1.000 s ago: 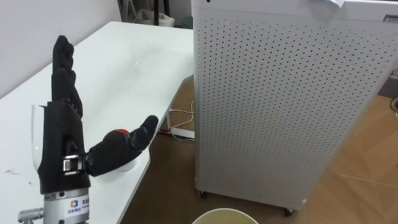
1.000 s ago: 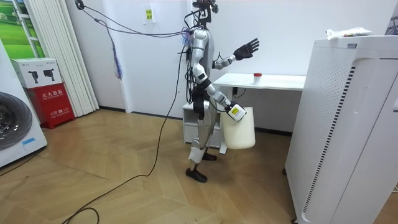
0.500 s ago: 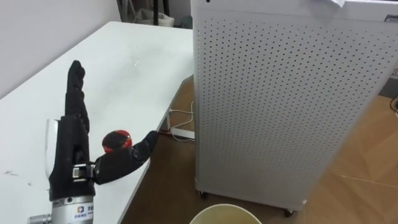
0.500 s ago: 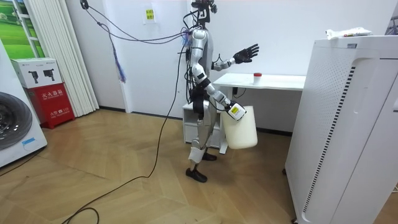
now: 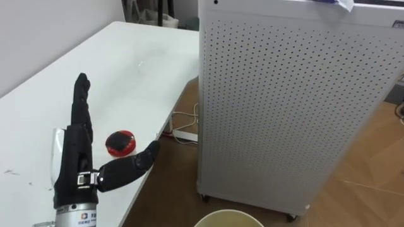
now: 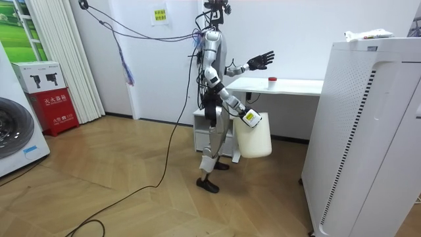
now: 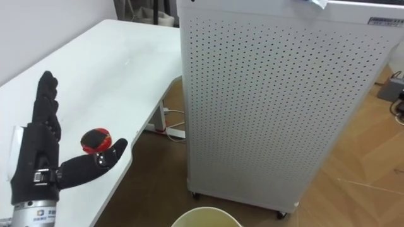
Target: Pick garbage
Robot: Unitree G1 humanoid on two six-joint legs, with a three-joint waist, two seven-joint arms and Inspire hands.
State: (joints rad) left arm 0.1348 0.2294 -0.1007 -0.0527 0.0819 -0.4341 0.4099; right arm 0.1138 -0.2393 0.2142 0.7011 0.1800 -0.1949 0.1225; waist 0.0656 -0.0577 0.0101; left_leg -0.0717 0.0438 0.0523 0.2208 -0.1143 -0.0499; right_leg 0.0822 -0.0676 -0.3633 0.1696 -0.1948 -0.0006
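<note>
The garbage [image 5: 120, 142] was a small round thing with a red top blotched by dark patches. In the room view it showed a white body beneath that red top. It stood upright and by itself on the white table [image 5: 126, 69], close to the table's edge on the robot's right. The cream bucket [image 6: 255, 138] hung upright at the robot's right side, lower than the tabletop, mouth up. Its round rim showed at the bottom of the eye views.
</note>
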